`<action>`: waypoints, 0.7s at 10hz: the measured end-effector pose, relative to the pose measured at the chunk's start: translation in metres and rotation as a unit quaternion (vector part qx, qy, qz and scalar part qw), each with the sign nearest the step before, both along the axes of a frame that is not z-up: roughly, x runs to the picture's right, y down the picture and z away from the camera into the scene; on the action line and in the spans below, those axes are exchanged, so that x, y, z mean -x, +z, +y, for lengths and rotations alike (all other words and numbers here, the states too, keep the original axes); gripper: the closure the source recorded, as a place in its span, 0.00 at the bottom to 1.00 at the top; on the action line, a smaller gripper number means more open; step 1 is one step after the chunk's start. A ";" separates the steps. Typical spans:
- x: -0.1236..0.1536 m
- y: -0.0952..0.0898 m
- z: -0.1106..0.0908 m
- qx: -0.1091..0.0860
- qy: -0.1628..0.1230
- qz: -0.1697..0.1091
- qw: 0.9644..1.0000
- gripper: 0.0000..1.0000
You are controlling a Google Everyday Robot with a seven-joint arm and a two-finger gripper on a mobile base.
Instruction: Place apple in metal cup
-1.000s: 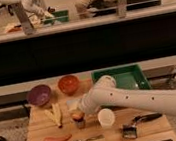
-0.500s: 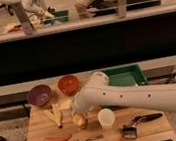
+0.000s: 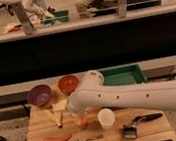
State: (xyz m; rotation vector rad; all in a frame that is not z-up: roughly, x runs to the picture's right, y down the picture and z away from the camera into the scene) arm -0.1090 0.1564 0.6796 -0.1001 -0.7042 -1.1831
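Note:
The white arm reaches in from the right across the wooden table [image 3: 37, 137]. Its gripper [image 3: 79, 112] hangs at the arm's left end, left of the white cup [image 3: 106, 117]. The apple [image 3: 81, 121], orange-red, shows right under the gripper, low over the table. I cannot tell whether it is held or resting. The metal cup does not show as a separate thing; the arm's end and the apple cover that spot.
A purple bowl [image 3: 39, 95] and an orange bowl [image 3: 68, 83] stand at the back left, a green tray [image 3: 123, 75] at the back right. Yellow pieces [image 3: 53, 116] lie left of the gripper. A sausage [image 3: 57, 139], fork [image 3: 88, 140] and brush [image 3: 136, 125] lie in front.
The arm's end has swung a little left and higher over the apple's spot. The apple has stayed in nearly the same place.

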 end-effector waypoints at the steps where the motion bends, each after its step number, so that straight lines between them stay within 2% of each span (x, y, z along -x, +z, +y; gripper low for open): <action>1: -0.002 -0.001 -0.001 -0.003 0.003 0.003 1.000 0.20; 3: -0.011 -0.004 -0.005 -0.006 0.019 0.007 1.000 0.20; 7: -0.041 -0.014 -0.014 -0.003 0.070 -0.008 0.998 0.20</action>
